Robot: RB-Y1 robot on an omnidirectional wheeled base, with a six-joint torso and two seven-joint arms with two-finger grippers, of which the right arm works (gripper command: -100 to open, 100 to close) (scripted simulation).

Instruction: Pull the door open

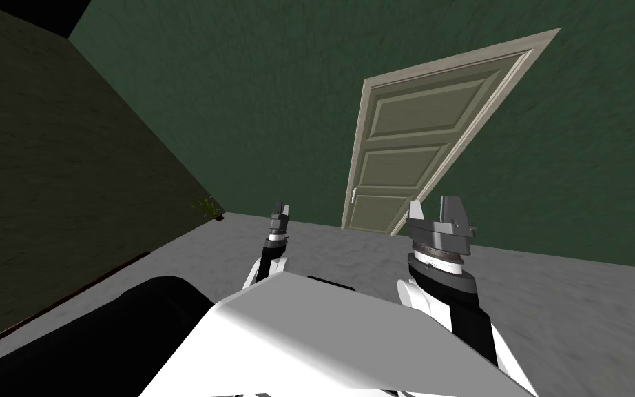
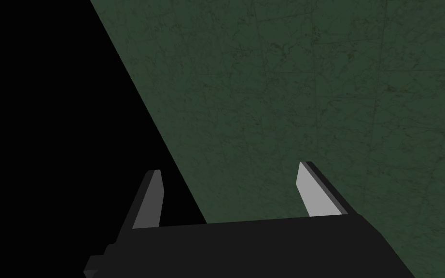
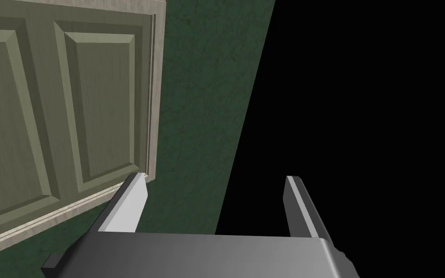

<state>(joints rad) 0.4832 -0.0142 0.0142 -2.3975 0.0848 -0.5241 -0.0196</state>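
A panelled olive-grey door (image 1: 412,148) in a pale frame stands closed in the dark green wall ahead, a few steps away. Its small light handle (image 1: 354,195) sits on the door's left edge, low in the head view. My right gripper (image 1: 433,207) is raised in front of me, open, well short of the door; the right wrist view shows its open gripper (image 3: 214,190) pointing past the door's corner (image 3: 96,120). My left gripper (image 1: 280,210) is lifted too, further left, and stands open (image 2: 229,181) with nothing between its fingers.
Grey floor (image 1: 550,303) lies between me and the door. A dark brownish wall (image 1: 54,172) runs along my left side, meeting the green wall at a corner where a small green plant (image 1: 206,207) sits. Black areas show beyond the walls' edges.
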